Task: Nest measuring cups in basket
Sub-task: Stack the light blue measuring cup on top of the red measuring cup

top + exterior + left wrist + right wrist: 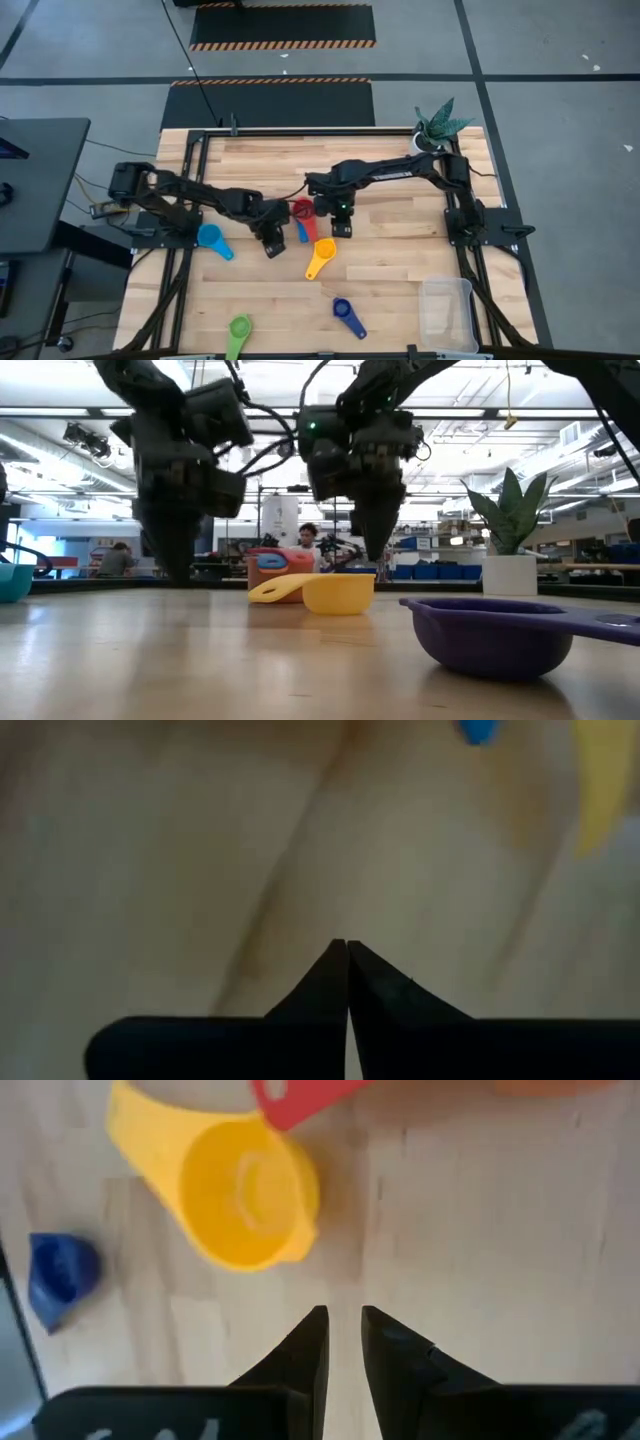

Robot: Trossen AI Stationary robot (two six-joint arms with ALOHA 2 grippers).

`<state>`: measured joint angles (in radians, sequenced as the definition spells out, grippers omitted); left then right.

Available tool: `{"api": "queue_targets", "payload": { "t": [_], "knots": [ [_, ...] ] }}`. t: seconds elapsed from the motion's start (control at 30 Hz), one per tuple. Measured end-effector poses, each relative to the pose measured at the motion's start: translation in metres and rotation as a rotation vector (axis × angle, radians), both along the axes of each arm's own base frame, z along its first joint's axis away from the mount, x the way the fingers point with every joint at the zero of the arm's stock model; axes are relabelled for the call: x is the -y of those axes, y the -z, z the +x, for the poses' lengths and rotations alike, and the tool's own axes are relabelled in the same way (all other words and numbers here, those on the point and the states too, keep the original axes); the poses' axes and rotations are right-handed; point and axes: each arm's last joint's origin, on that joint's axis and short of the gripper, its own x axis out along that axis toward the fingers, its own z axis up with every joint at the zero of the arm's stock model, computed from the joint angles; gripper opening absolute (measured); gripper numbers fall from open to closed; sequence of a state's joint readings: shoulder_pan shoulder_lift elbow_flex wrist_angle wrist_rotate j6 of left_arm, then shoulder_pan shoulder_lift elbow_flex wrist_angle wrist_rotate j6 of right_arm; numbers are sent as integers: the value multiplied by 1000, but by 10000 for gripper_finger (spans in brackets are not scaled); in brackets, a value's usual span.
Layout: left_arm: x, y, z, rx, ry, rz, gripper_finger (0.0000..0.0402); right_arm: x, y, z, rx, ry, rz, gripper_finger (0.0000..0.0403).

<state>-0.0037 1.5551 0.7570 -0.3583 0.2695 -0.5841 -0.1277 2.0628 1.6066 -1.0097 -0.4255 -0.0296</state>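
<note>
Hiding part of red cup (303,209), right hand (341,229), orange cup unclear.

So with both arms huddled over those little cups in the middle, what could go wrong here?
Two risks, as I judge it. The left gripper and right gripper work close together beside the red cup, so they might bump. The right gripper's fingers stand slightly apart, empty, just above the yellow cup, and could nudge it away instead of gripping. Also, the basket sits far off at the table's corner, a long carry.
</note>
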Motion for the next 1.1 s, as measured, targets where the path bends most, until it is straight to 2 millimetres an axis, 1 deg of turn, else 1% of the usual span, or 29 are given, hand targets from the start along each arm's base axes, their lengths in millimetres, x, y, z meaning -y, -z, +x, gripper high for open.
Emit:
{"api": "queue_targets", "payload": {
  "t": [0.07,0.13,0.37,0.53,0.7,0.83,1.0,1.1],
  "knots": [
    [1,-10,-8,-24,-28,-39,11,-4,-7,-3,1,-9,-1,68],
    [2,-21,-11,2,-53,-76,11,-9,-15,-6,7,-17,-2,68],
    [8,-52,-32,17,-180,-104,7,-22,-42,-15,53,-28,-13,62],
    [13,-67,-56,-67,-318,-109,3,-27,-63,-24,100,-27,-45,46],
    [18,-75,-85,-206,-428,-104,2,-29,-82,-32,148,4,-73,34],
    [21,-81,-103,-276,-518,-113,1,-28,-92,-35,186,32,-77,32],
    [22,-84,-118,-341,-619,-96,1,-28,-101,-37,230,40,-88,32],
    [23,-84,-121,-362,-615,-91,3,-28,-102,-35,255,40,-91,32]
  ]
}}
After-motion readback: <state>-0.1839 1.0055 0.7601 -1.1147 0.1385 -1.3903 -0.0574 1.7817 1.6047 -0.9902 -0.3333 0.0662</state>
